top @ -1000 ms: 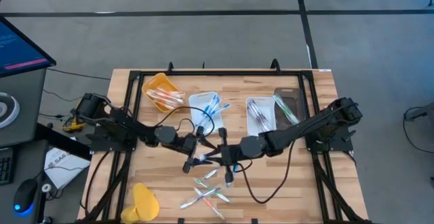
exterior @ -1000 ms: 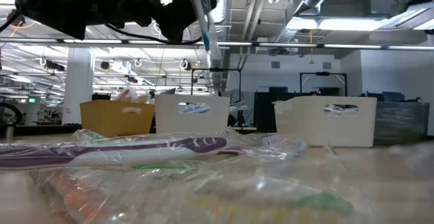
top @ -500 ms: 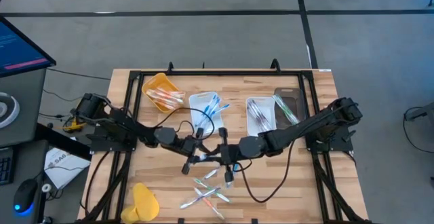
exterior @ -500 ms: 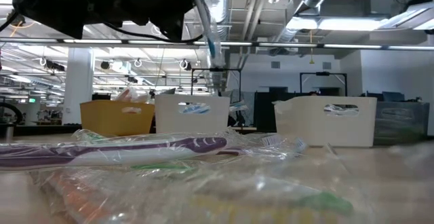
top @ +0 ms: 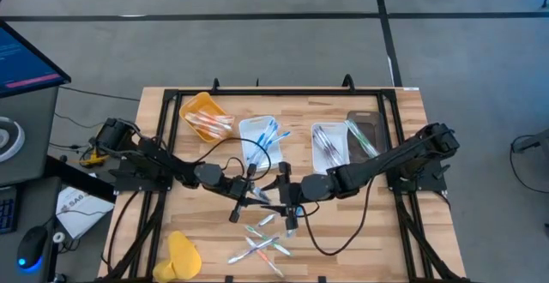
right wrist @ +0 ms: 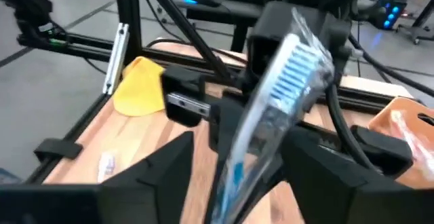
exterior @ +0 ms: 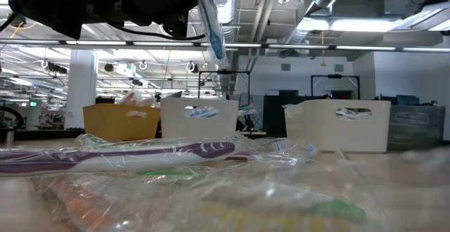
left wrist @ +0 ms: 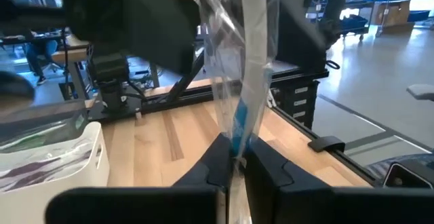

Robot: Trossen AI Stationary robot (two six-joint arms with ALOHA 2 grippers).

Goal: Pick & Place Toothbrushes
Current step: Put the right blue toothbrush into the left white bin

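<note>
1. Left gripper (left wrist: pixel 234 157): above table centre; fingers pinched tight on wrapped toothbrush (left wrist: pixel 252 61), held upright.
2. Right gripper (right wrist: pixel 234 157): facing the left one; fingers spread wide either side of the same toothbrush.
3. Other toothbrushes (top: pixel 262 242): loose on table (top: pixel 403 146), near front edge; more in trays (top: pixel 257 130) behind.

Both arms reach inward, meeting above surface centre; left tool (left wrist: pixel 232 161) clamped tight on wrapped toothbrush (left wrist: pixel 252 68); right tool (right wrist: pixel 234 166) facing it, fingers spread apart
</note>
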